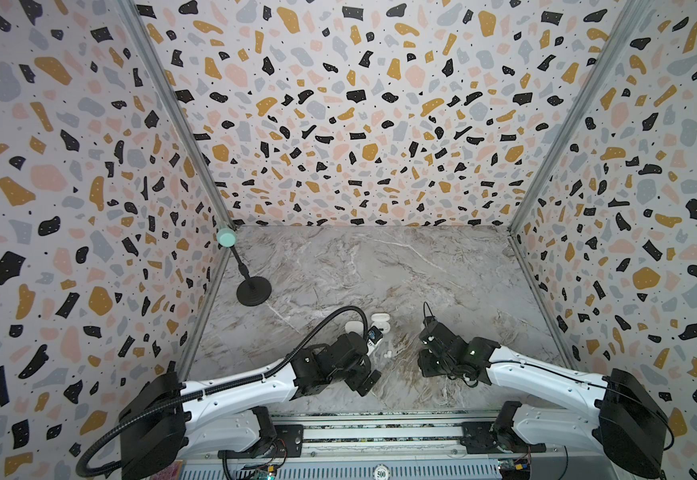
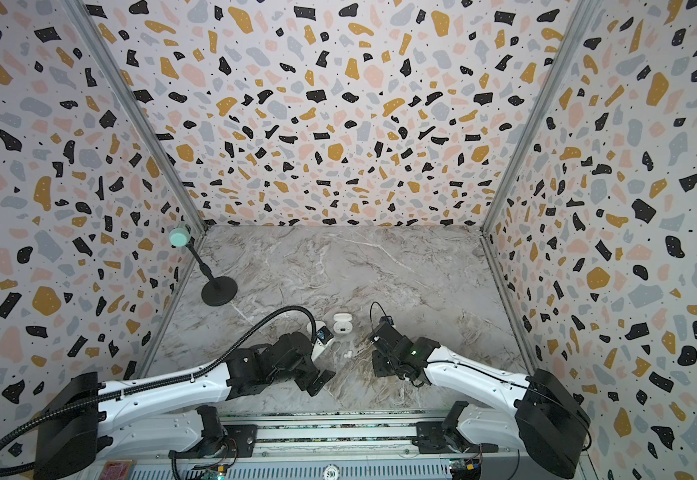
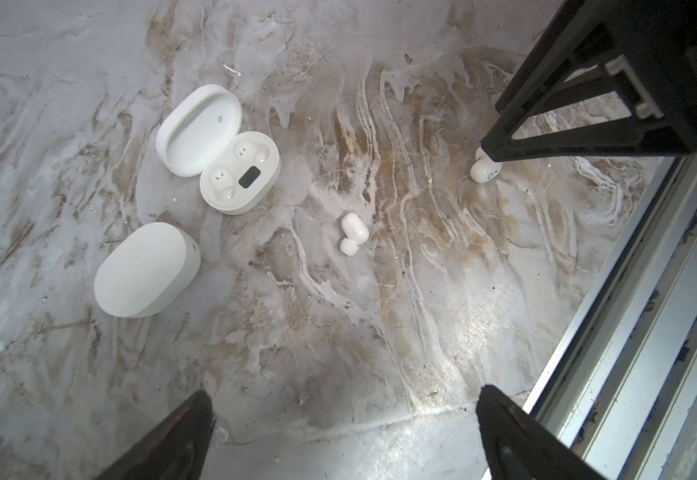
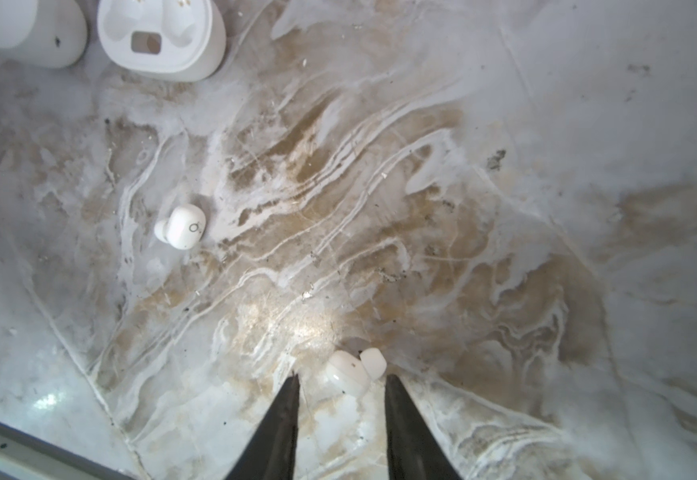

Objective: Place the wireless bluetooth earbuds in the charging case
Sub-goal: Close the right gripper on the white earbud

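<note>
Speckled terrazzo walls (image 1: 338, 104) box in a grey marbled table (image 1: 380, 257). In both top views an open case (image 1: 381, 322) sits mid-table, and a loose earbud (image 1: 388, 354) lies nearer, between the two arms. In a top view a shut case (image 1: 353, 327) shows just left of the open one, half hidden by a cable (image 1: 338, 316). A black stand (image 1: 254, 291) sits far left (no part in this job).

From the left wrist, the left gripper (image 3: 344, 392) hangs with its jaws spread wide and nothing between them. Both sockets of the open case are bare. A second earbud (image 3: 486, 170) lies under the tip of one of the right arm's fingers (image 3: 587, 148), which touches it.

From the right wrist, the right gripper (image 4: 342, 376) has its jaws narrowly apart, bracketing the second earbud on the table. A sliver of marble shows on one side, so I judge it not yet pinched.

The step in hand looks like the first pickup. Next the jaws need to close gently, since so small and smooth a bud could squirt out. Then comes a lift, a carry far and left to the open case, and lining the bud up with a socket.
</note>
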